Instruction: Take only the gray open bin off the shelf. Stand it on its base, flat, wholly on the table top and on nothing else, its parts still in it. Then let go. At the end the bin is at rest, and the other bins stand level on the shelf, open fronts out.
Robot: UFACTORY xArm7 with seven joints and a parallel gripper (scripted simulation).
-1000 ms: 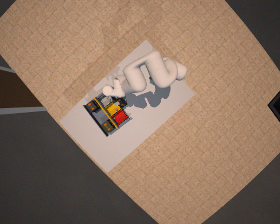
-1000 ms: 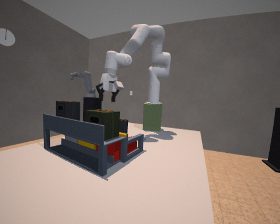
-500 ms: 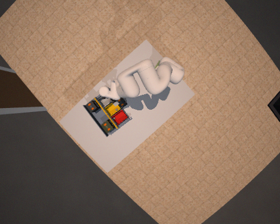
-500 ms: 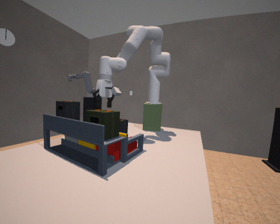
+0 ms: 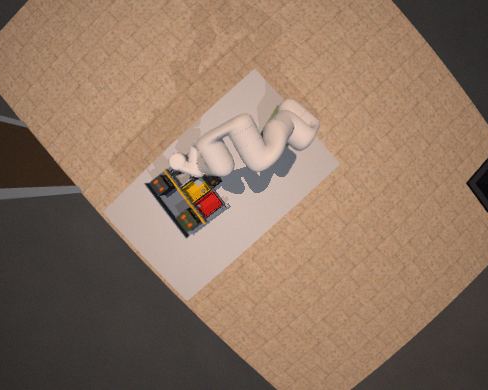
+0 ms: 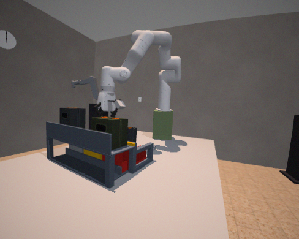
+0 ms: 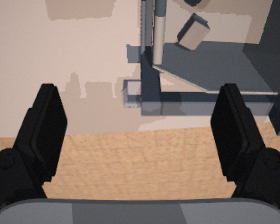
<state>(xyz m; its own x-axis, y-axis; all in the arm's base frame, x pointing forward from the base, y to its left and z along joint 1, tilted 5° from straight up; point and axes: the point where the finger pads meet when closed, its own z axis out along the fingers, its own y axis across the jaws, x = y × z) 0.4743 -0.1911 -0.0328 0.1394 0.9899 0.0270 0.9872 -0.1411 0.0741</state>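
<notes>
The gray bin [image 5: 183, 178] sits at one end of the row of bins on the slate shelf [image 6: 79, 133] [image 7: 151, 107], partly under the arm in the top view. Only a pale strip of the bin [image 6: 76, 148] shows behind the front rail in the exterior view. Beside it are the yellow bin [image 5: 196, 190] [image 6: 92, 154] and the red bin [image 5: 209, 204] [image 6: 122, 160]. My gripper [image 6: 106, 114] [image 7: 139, 102] is open, pointing down above the shelf's far end. Nothing is between its fingers. In the wrist view the shelf's corner lies ahead, right of centre.
Dark boxes [image 5: 160, 184] [image 6: 73, 117] and an olive box [image 5: 188, 220] [image 6: 113, 135] stand tall at the shelf, with another dark box [image 5: 214, 181] [image 6: 132, 135] at its back. A yellow rail [image 5: 185, 197] runs along the shelf. A pale block [image 7: 194, 33] shows inside the shelf area.
</notes>
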